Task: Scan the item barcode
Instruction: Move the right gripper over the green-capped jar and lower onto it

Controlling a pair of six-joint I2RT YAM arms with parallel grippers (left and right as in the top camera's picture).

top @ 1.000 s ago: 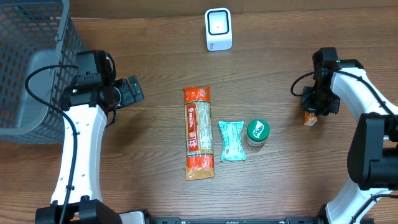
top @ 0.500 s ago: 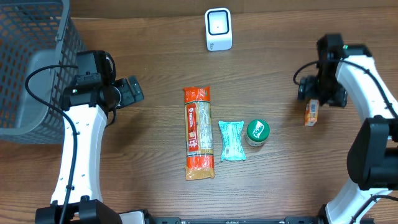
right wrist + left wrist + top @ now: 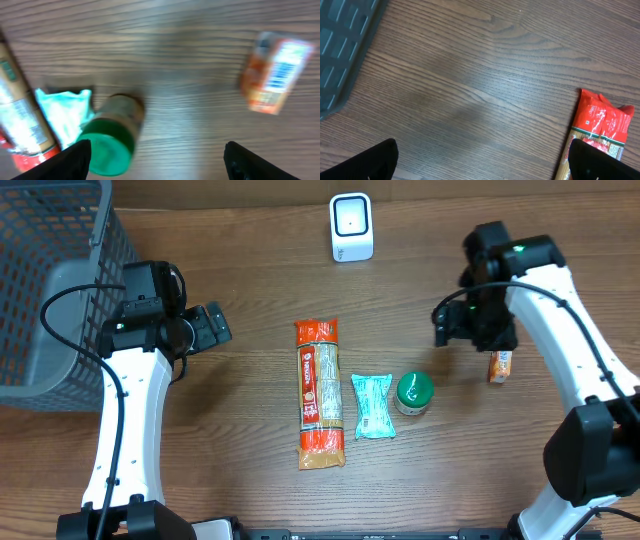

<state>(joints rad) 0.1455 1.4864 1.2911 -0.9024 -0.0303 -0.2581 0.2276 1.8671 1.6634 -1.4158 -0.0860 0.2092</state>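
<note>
A small orange box (image 3: 500, 366) with a barcode label (image 3: 272, 72) lies on the table at the right, with nothing holding it. The white scanner (image 3: 351, 227) stands at the back centre. My right gripper (image 3: 446, 330) hovers left of the box, open and empty (image 3: 160, 160). Its left fingertip is near a green-lidded jar (image 3: 112, 135). Beside the jar (image 3: 414, 392) lie a teal packet (image 3: 373, 406) and a long red noodle pack (image 3: 319, 393). My left gripper (image 3: 213, 325) stays open and empty (image 3: 482, 162) over bare wood, left of the noodle pack (image 3: 600, 125).
A grey mesh basket (image 3: 50, 270) fills the far left corner; its edge shows in the left wrist view (image 3: 340, 45). The items lie in a row mid-table.
My right gripper opened and let go of the orange box, which now lies on the table. The arm then swung left toward the jar. The left arm has not moved.
</note>
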